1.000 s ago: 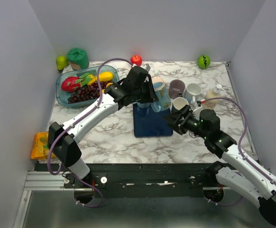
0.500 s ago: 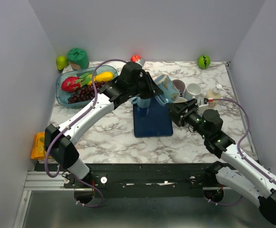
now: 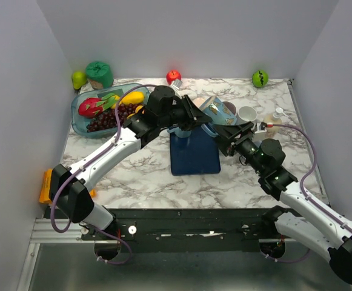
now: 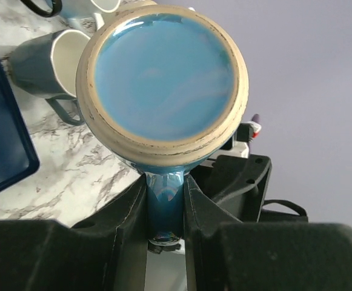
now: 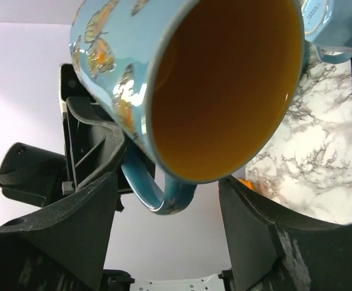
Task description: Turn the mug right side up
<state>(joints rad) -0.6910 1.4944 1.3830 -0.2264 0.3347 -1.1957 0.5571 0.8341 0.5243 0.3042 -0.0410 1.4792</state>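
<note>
- Top view: left gripper (image 3: 199, 121) holds the butterfly mug (image 3: 217, 110) in the air, tipped on its side, above the 1 o'clock corner of the blue mat (image 3: 192, 156) on the counter (image 3: 145, 170); right gripper (image 3: 229, 133) sits at the mug's 5 o'clock, spread wide, empty
- Left wrist: fingers (image 4: 124, 212) nearly closed, pinching the mug's handle (image 4: 163, 197); its base faces the camera
- Right wrist: the mug's orange mouth faces the camera, handle at 7 o'clock, between the wide-apart fingers

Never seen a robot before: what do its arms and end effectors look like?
The left arm and right arm have white links and black joints, each trailing a purple cable. Green lights dot the right arm. The left end effector and right end effector are black, two-fingered.
</note>
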